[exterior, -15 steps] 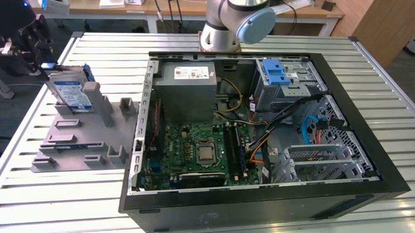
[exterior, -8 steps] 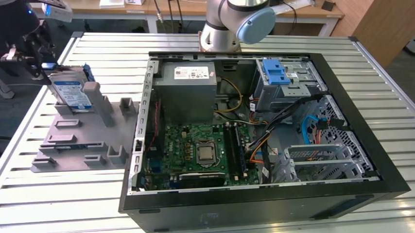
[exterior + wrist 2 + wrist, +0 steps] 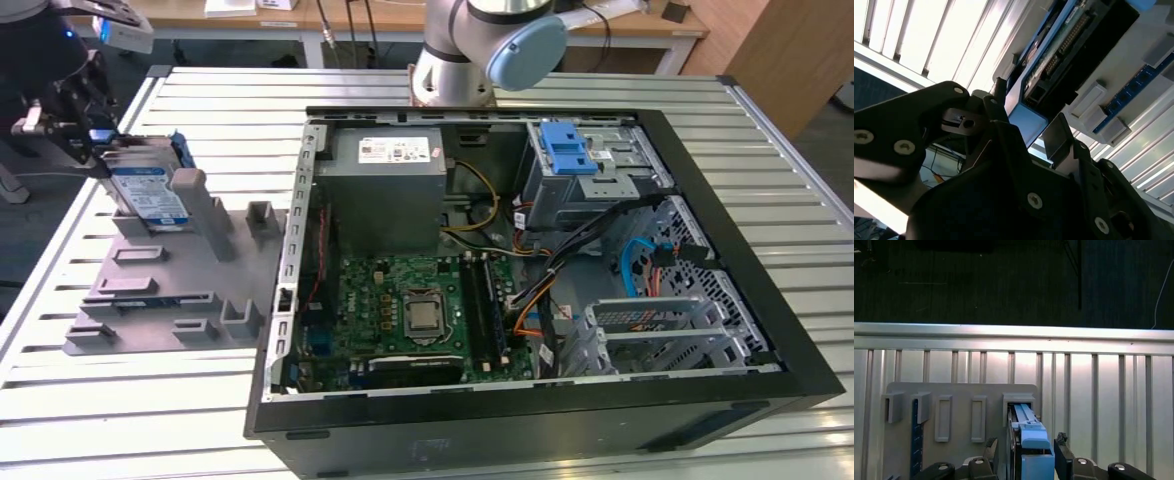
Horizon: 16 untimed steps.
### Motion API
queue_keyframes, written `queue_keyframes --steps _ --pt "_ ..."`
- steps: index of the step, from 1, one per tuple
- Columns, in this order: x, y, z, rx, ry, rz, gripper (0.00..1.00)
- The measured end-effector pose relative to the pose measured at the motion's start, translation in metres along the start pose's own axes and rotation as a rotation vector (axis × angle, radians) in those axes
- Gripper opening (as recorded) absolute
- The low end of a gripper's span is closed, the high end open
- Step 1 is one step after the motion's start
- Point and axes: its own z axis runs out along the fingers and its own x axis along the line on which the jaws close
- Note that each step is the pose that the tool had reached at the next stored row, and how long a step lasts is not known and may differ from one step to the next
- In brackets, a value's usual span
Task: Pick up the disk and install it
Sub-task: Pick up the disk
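Open around the disk (image 3: 1025, 416) in the first wrist view: gripper (image 3: 1026, 444), spanning both flat faces near one blue-railed end. Standing on edge there, seated in a slot of the grey fixture (image 3: 147, 300) on the worktop (image 3: 134, 420). Best drawn straight out along the slot, untwisted, rails kept from snagging. Beyond, well apart, the open computer case (image 3: 534, 425).

The exterior view looks steeply down over the computer case (image 3: 534, 418), with the disk (image 3: 150, 195) at ten o'clock; both wrist views hug it.
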Motion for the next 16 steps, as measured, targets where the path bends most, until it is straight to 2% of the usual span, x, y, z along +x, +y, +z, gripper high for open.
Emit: queue_keyframes --steps 2,3,10,11,13,15,16 --pt "0.0000 0.0000 0.0004 -0.0001 0.0000 0.000 0.59" --pt "0.0000 0.0000 0.0007 0.0000 0.0000 0.000 0.52" --pt "0.0000 0.0000 0.0016 0.0000 0.0000 0.000 0.51" --pt "0.0000 0.0000 0.0017 0.0001 0.0000 0.000 0.44" --pt "0.0000 0.0000 0.0014 0.0010 -0.0001 0.000 0.44" --pt "0.0000 0.0000 0.0014 0.0012 -0.0001 0.000 0.37" --pt "0.0000 0.0000 0.0013 0.0012 -0.0001 0.000 0.37"
